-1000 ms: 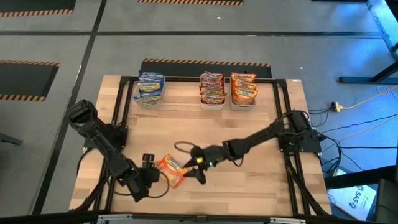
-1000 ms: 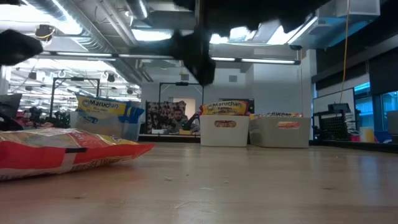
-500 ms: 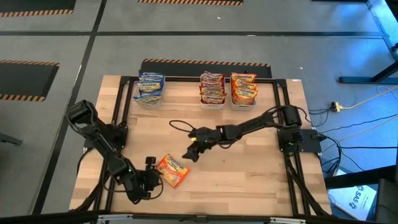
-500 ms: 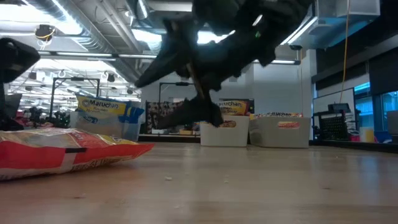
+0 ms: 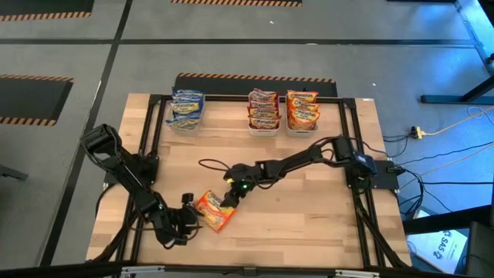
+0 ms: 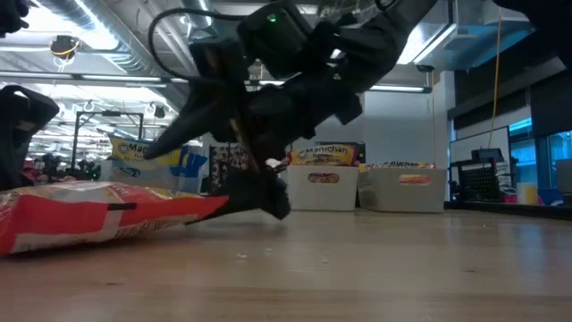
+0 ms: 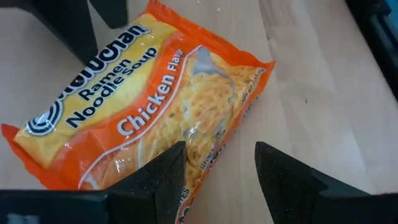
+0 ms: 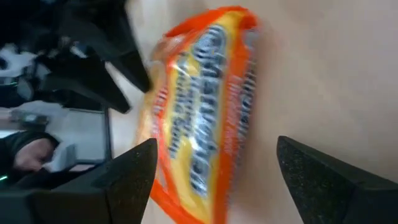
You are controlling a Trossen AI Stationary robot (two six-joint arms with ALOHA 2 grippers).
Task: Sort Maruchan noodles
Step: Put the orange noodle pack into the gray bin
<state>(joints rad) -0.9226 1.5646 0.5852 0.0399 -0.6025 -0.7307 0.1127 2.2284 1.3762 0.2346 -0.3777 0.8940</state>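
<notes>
Wood table (image 5: 309,208): orange packet (image 5: 214,211) lies at 7 o'clock, right gripper (image 5: 229,198) spread wide over it, left gripper (image 5: 187,219) unclenched beside it.

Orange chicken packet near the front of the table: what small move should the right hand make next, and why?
Probably lower and close on the orange packet. The right hand hovers open at its edge, fingers either side in the wrist view, and the packet lies flat on the table, outside the bins. The left hand waits open at its other side.
</notes>
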